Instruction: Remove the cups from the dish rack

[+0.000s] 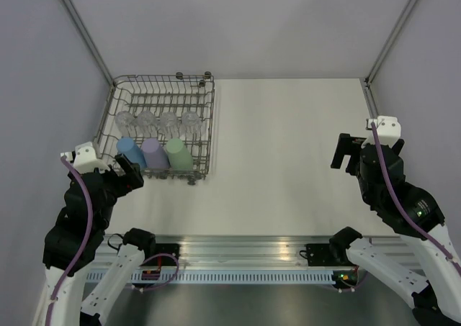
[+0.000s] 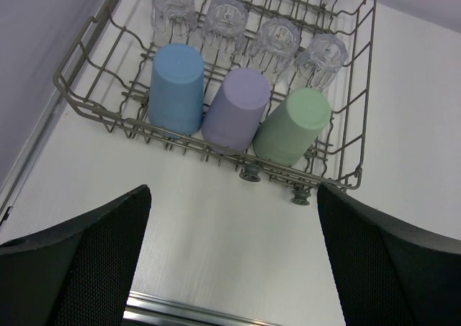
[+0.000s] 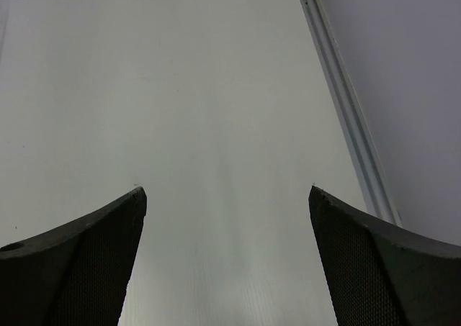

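The grey wire dish rack [image 1: 210, 117] stands at the table's far left and also shows in the left wrist view [image 2: 367, 88]. Its near row holds upside-down blue [image 1: 130, 152] [image 2: 176, 88], lavender [image 1: 154, 152] [image 2: 238, 109] and pale green [image 1: 178, 153] [image 2: 294, 126] cups. Behind them stand several clear cups [image 1: 157, 121] [image 2: 279, 39]. My left gripper [image 1: 130, 173] [image 2: 234, 200] is open and empty, just short of the rack's near side. My right gripper [image 1: 348, 152] [image 3: 227, 196] is open and empty above bare table at the right.
Metal frame posts rise at the back left [image 1: 83, 31] and back right [image 1: 392, 31]. An aluminium rail [image 1: 238, 250] runs along the near edge between the arm bases. The table's right edge strip [image 3: 346, 103] lies close beside my right gripper.
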You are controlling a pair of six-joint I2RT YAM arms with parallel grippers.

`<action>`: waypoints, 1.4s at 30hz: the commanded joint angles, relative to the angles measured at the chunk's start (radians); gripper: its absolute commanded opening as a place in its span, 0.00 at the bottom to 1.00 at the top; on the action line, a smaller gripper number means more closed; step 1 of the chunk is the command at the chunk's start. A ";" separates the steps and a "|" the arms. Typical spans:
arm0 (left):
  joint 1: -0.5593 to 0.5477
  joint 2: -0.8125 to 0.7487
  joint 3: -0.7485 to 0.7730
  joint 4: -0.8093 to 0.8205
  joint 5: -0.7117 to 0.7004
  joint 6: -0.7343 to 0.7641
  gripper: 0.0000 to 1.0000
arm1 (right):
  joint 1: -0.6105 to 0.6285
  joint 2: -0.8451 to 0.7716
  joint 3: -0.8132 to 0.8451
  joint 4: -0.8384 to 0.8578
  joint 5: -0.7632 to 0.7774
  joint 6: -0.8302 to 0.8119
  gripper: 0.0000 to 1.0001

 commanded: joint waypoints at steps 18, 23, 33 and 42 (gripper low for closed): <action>-0.004 0.298 0.066 0.116 0.180 0.037 1.00 | 0.003 -0.062 -0.094 0.193 -0.333 0.002 0.98; -0.004 0.483 0.164 0.103 0.271 0.056 1.00 | 0.003 -0.044 -0.112 0.178 -0.327 0.007 0.98; -0.004 0.813 0.287 0.091 0.288 0.089 0.99 | 0.001 -0.059 -0.143 0.158 -0.359 -0.001 0.98; -0.003 0.934 0.282 0.116 0.274 0.122 0.95 | 0.003 -0.094 -0.157 0.177 -0.449 -0.012 0.98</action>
